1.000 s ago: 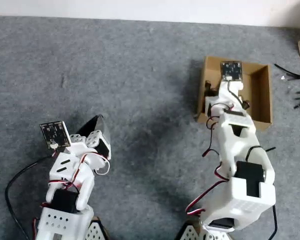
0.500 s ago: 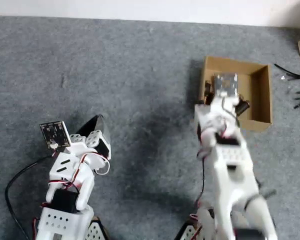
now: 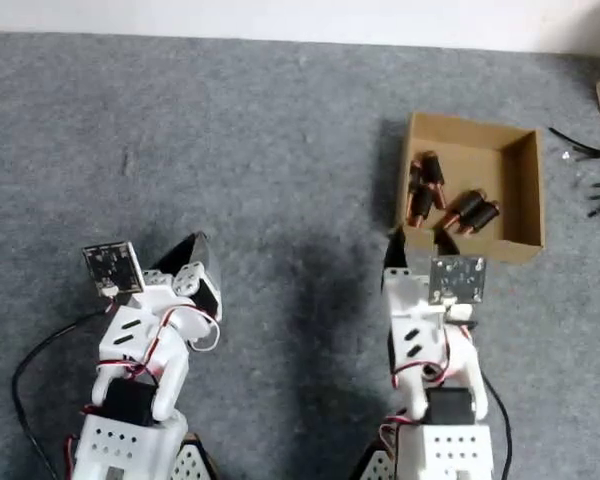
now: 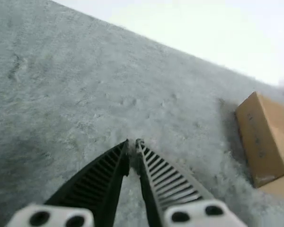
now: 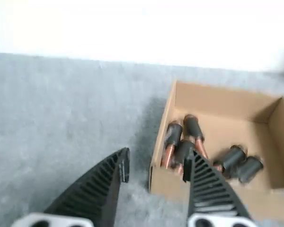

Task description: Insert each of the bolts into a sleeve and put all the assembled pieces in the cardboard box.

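Lying in the cardboard box [image 3: 480,165] at far right, the assembled pieces [image 3: 465,208] suggest completion, with the right gripper [image 5: 156,158] spread empty and the left gripper [image 4: 133,142] closed on nothing.

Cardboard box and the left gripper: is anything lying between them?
No. In the high view, the grey mat between the left gripper and the cardboard box is bare.

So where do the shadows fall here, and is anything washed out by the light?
High view: soft light; a dim shadow darkens the grey carpet beside the cardboard box. Left wrist view: shadow hugs the box's outer wall; the background beyond the carpet is washed out white. Right wrist view: likewise a white background, shadow beside the box.
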{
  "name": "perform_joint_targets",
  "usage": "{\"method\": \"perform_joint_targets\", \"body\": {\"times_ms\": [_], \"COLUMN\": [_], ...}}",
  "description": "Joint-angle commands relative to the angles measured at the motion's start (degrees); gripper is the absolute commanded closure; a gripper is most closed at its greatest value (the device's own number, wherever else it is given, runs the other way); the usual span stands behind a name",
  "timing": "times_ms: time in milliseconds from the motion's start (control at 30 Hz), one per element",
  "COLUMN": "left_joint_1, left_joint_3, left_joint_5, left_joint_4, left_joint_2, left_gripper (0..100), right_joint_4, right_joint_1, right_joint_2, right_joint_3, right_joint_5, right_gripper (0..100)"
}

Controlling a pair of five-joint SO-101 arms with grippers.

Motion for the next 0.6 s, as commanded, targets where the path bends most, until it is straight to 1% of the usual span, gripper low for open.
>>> {"method": "perform_joint_targets", "body": {"times_ms": [0, 100, 167, 267, 367, 433, 500, 567], "left_joint_1": [2.4, 2.9, 2.5, 2.3, 1.5, 0.9, 0.4, 0.4], "left_joint_3": [1.4, 1.4, 1.4, 1.4, 1.4, 1.1, 1.1, 1.1], "left_joint_5": [-6.3, -12.7, -16.0, -19.0, -22.2, -24.3, -24.8, -24.7], "left_joint_4": [6.2, 13.2, 17.5, 26.5, 35.1, 37.3, 37.2, 37.2], "left_joint_2": [0.0, 0.0, 0.0, -0.3, -0.6, -0.7, -0.7, -0.7], "left_gripper": [96, 96, 96, 96, 96, 96, 96, 96], "right_joint_4": [14.0, 18.8, 20.5, 25.4, 33.1, 39.1, 45.2, 47.9], "right_joint_1": [0.5, 0.5, 0.5, 0.6, 0.6, 0.6, 0.6, 0.6], "right_joint_2": [-10.2, -8.5, -7.2, -6.7, -6.7, -6.7, -6.8, -7.2], "right_joint_3": [8.4, 8.1, 8.0, 8.0, 8.0, 8.0, 8.0, 8.0], "right_joint_5": [-1.5, -4.7, -5.5, -5.4, -5.4, -5.4, -5.4, -5.4], "right_gripper": [83.6, 83.6, 83.6, 83.6, 83.6, 83.6, 83.6, 83.6]}}
